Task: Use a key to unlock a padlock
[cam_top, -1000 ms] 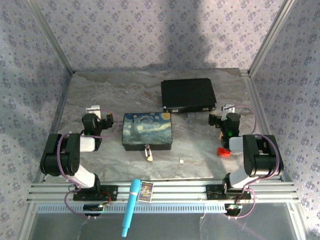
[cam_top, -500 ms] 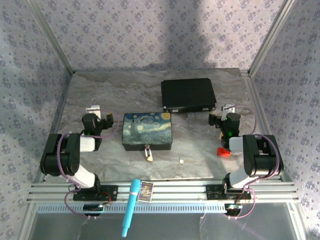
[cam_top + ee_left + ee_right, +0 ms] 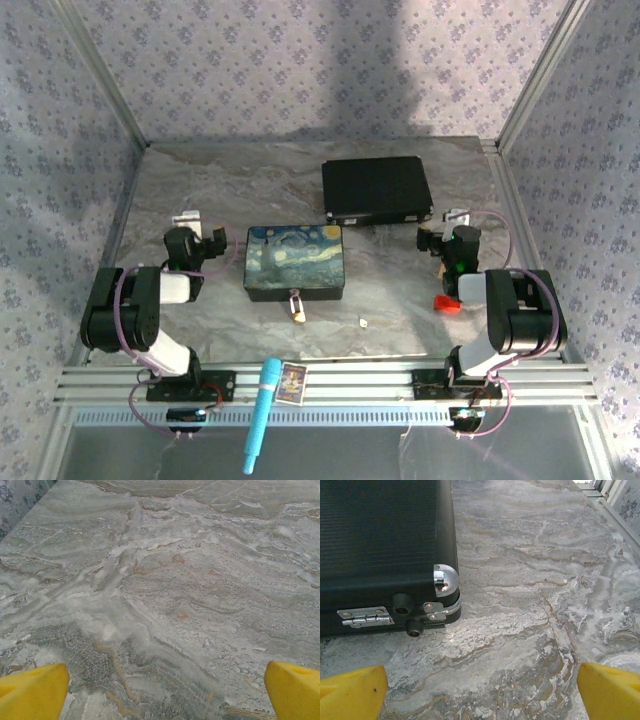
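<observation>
The task seems to be at its very start; as far as I can judge, no step of it is done. The small brass padlock (image 3: 299, 316) sits at the front clasp of the starry-night box (image 3: 294, 255). The key (image 3: 363, 323) lies alone on the marbled tabletop (image 3: 230, 180), somewhat to the right of the padlock and apart from it. The left pincer (image 3: 162, 695) is released, its yellow fingers (image 3: 32, 692) spread wide over bare stone, and the right pincer (image 3: 480, 695) is released too, with nothing between its fingers. So everything is left: to pick the key, to steady the padlock, to insert and turn. The top view gives the whole layout, with both arms well apart from key and padlock, but the shackle is too small there to tell if it is closed. The right wrist view gives instead the near corner of the black case (image 3: 380, 545) — its chrome cap and hinge — which the top view does not resolve.
</observation>
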